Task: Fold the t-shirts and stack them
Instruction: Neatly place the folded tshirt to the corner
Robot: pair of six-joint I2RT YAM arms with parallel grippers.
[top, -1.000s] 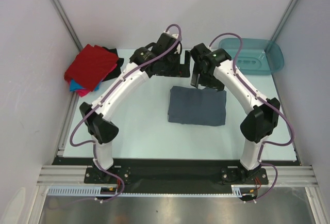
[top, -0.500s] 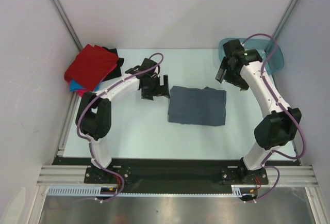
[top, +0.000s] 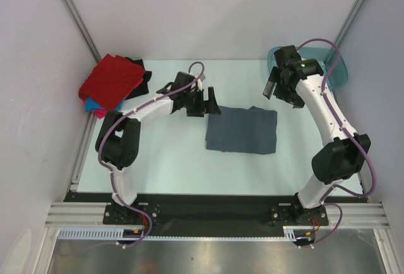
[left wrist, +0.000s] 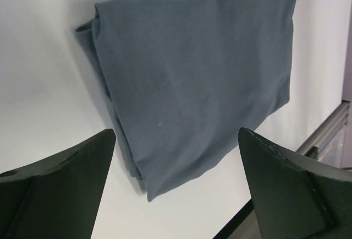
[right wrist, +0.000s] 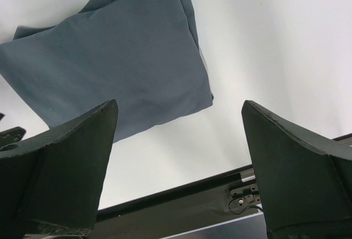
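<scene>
A slate grey-blue t-shirt [top: 241, 130] lies folded into a rectangle mid-table. It fills the upper part of the left wrist view [left wrist: 198, 79] and the upper left of the right wrist view [right wrist: 115, 57]. My left gripper [top: 205, 103] hovers open just off the shirt's far left corner, with nothing between its fingers [left wrist: 176, 135]. The right gripper [top: 281, 93] hangs open above the table beyond the shirt's far right corner, also holding nothing [right wrist: 179, 104]. At the back left sits a stack of folded t-shirts: red [top: 112, 81] on top, with blue [top: 93, 103], pink [top: 101, 113] and black [top: 140, 75] edges showing.
A teal plastic tub [top: 336, 73] stands at the back right corner, partly hidden behind my right arm. White walls close in the table on three sides. A black rail [right wrist: 181, 195] runs along the near edge.
A second ago both grippers were close together over the shirt's far edge. The right arm swung back right toward the tub. The left went left, then came back to the shirt's corner.
</scene>
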